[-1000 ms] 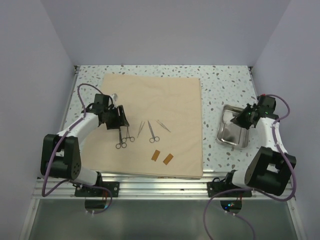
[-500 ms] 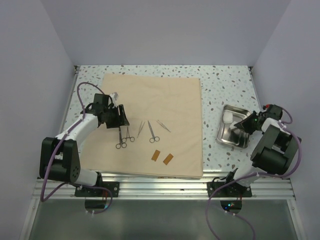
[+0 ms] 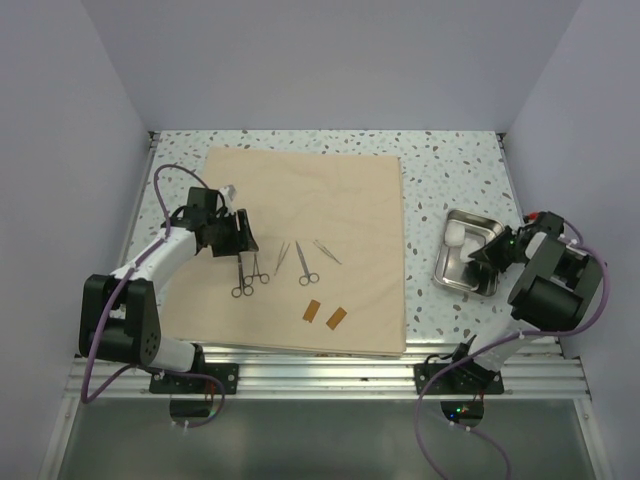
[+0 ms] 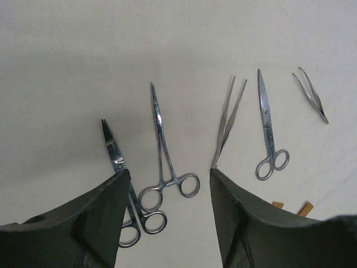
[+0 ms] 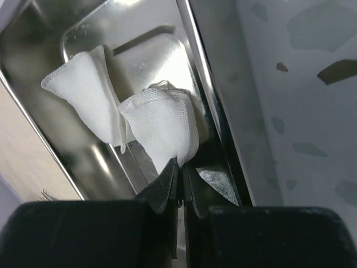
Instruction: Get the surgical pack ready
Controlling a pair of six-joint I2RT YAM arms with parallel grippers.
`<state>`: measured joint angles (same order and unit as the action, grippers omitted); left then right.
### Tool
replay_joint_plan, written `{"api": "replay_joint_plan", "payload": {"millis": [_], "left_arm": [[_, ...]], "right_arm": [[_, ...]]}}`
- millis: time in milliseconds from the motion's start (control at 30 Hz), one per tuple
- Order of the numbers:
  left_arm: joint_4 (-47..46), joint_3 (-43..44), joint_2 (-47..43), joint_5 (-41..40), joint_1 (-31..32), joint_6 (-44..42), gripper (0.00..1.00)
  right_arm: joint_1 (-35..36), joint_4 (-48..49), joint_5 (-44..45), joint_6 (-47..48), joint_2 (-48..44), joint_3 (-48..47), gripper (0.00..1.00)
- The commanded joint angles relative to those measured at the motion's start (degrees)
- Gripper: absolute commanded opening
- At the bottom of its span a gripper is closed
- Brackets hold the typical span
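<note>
The surgical pack, a large tan fabric sheet (image 3: 320,190), lies flat mid-table and fills the background of the left wrist view (image 4: 167,44). On it lie two ring-handled forceps (image 4: 164,145), tweezers (image 4: 230,114), scissors (image 4: 268,131) and small tweezers (image 4: 310,101). My left gripper (image 3: 240,240) is open and empty, low over the forceps handles (image 4: 167,178). My right gripper (image 3: 487,256) is inside the steel tray (image 3: 455,277) and shut on a white gauze piece (image 5: 162,125), pinching its lower edge (image 5: 179,163). A second gauze piece (image 5: 83,95) lies beside it.
Two small orange-brown tags (image 3: 312,311) (image 3: 335,318) lie on the sheet near its front edge. The tray's right rim (image 5: 203,111) runs close beside my right fingers. Speckled tabletop (image 3: 450,170) surrounds the sheet, with walls at the left, right and back.
My right arm has folded back and its gripper has moved a little nearer within the tray. The left arm has barely moved.
</note>
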<state>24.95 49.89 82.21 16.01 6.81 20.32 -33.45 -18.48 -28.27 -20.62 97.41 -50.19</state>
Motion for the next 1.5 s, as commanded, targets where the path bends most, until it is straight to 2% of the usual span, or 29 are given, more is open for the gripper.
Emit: {"api": "replay_joint_plan", "payload": {"millis": [0,133,300,333,367,433,467,533,567,600,667,700,833,933,967,1133,1200,1300,1333,1467], "left_arm": [[0.62,0.03,0.22,-1.15,-0.3,-1.07,0.63],[1.42,0.03,0.4,-1.24,-0.39,-1.07,0.63],[1.77,-0.05,0.23,-0.98,-0.3,-1.24,0.63],[1.77,-0.14,0.23,-0.02,-0.3,-1.42,0.63],[1.77,-0.14,0.23,0.77,-0.22,-1.94,0.63],[2.55,0.03,-0.3,1.65,0.48,-2.3,0.64],[2.82,0.12,-0.65,1.74,1.36,-2.73,0.67],[3.78,0.12,-1.96,1.57,2.15,-3.09,0.69],[4.05,0.12,-2.32,1.83,2.59,-3.26,0.7],[4.32,-0.05,-2.76,2.01,2.86,-3.44,0.7],[5.11,-0.23,-3.64,2.45,4.26,-3.53,0.71],[5.37,-0.23,-3.99,2.36,4.96,-3.44,0.71],[7.21,0.38,-4.26,1.83,10.58,-2.48,0.7],[6.87,0.47,-3.99,3.05,17.51,-0.72,0.63],[6.69,0.3,-3.73,3.85,18.67,-0.54,0.61],[4.76,-2.42,-2.41,8.59,24.38,2.0,0.46],[3.45,-4.44,-2.41,11.05,25.53,3.32,0.46],[-0.85,-7.17,-2.06,13.6,27.46,6.48,0.54],[-1.74,-7.78,-1.88,13.78,28.16,7.62,0.6],[-5.08,-9.02,0.13,13.52,29.75,9.3,0.61]], "right_arm": [[-0.3,-3.75,5.93,2.87,2.35,-4.46,0.06],[-0.3,-5.07,6.91,1.56,4.28,-7.98,0.06],[-0.21,-3.93,6.13,-1.0,5.6,-7.99,0.09],[-0.12,-3.85,5.95,-1.35,5.6,-7.99,0.14],[-0.04,-4.37,6.12,-1.61,5.25,-8.08,0.25],[-0.03,-6.29,6.3,-2.66,3.85,-9.48,0.39],[0.23,-9.52,7.26,-3.19,2.97,-11.22,0.49],[0.93,-13.4,8.75,-4.07,-0.62,-13.34,0.59],[2.32,-19.6,15.2,-4.25,-1.77,-16.83,0.66],[2.77,-22.62,17.35,-4.34,-2.74,-18.78,0.7],[3.39,-29.2,19.91,-4.6,-4.76,-23.43,0.72],[4.52,-30.98,22.62,-5.21,-5.2,-24.76,0.73],[10.5,-35.13,24.06,-7.31,-7.14,-29.34,0.75],[19.54,-32.51,19.32,-9.69,-9.07,-31.01,0.75],[24.7,-31.54,17.39,-10.05,-8.99,-31.89,0.75],[36.95,-28.37,8.16,-9.7,-8.55,-33.39,0.75],[40.74,-28.37,7.44,-8.21,-9.77,-31.82,0.75],[42.68,-26.7,6.21,-7.42,-12.76,-26.29,0.75],[42.85,-25.65,5.69,-7.5,-13.46,-24.62,0.75],[43.38,-25.11,3.4,-7.77,-16.01,-18.2,0.75]]}}
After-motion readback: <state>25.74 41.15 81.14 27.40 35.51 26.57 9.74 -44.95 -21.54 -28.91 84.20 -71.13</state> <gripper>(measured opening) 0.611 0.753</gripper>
